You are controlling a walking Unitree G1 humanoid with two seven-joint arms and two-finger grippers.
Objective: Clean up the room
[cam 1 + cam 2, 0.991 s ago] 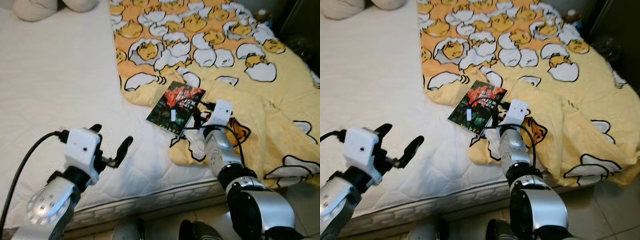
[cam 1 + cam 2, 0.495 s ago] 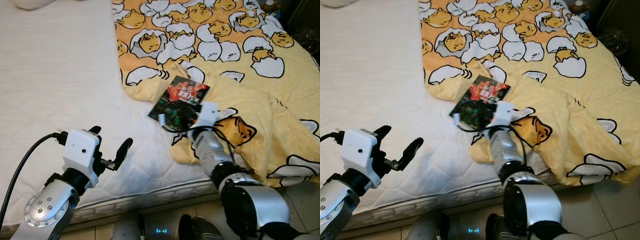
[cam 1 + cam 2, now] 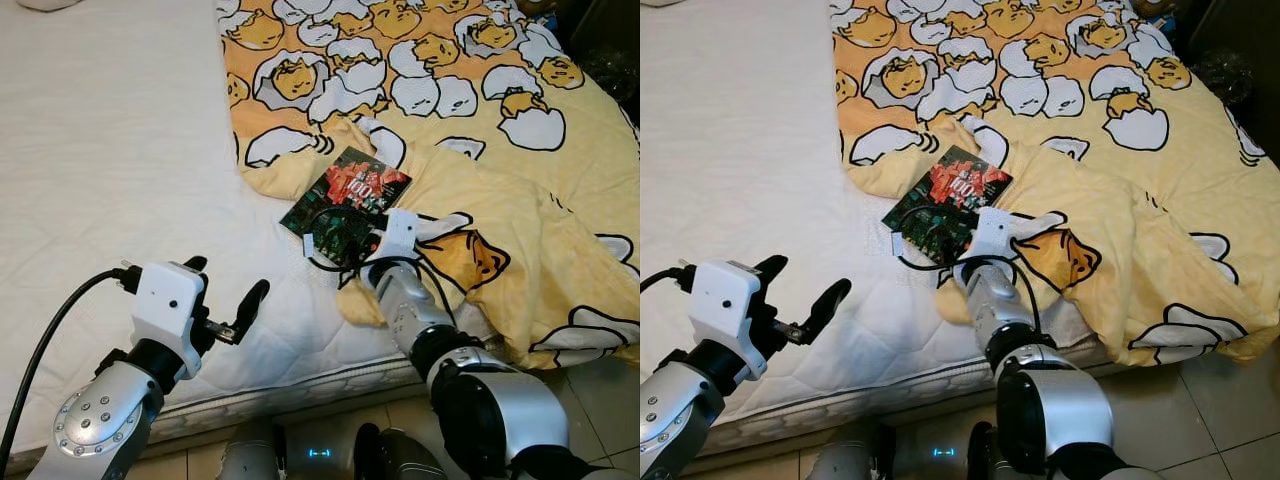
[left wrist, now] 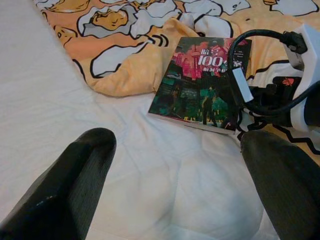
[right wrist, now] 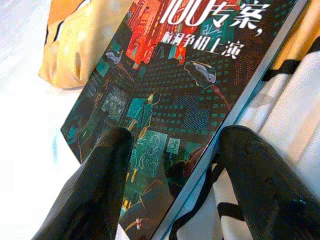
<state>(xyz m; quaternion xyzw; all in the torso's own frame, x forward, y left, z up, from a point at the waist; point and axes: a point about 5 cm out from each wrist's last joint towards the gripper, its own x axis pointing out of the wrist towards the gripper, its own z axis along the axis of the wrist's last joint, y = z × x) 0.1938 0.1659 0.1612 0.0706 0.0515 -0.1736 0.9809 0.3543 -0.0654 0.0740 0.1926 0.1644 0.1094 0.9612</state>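
Observation:
A dark book (image 3: 345,203) with a red and green city cover lies on the bed, partly on the edge of a yellow egg-pattern blanket (image 3: 480,120). My right gripper (image 3: 372,243) is at the book's near right corner. In the right wrist view it (image 5: 172,165) is open, one finger (image 5: 95,190) over the cover, the other (image 5: 270,185) over the blanket beside the book's edge. My left gripper (image 3: 225,290) hovers open above the bare white mattress (image 3: 110,150), nearer to me and left of the book (image 4: 202,82), with nothing between its fingers.
The mattress edge runs along the front, with tiled floor (image 3: 600,400) below at the right. The blanket is bunched in folds right of the book and hangs over the bed's front edge. A black cable (image 4: 260,37) from my right wrist loops over the book.
My right gripper has moved left, from over the blanket to the book's near corner. The camera has shifted a little. The left gripper has hardly moved.

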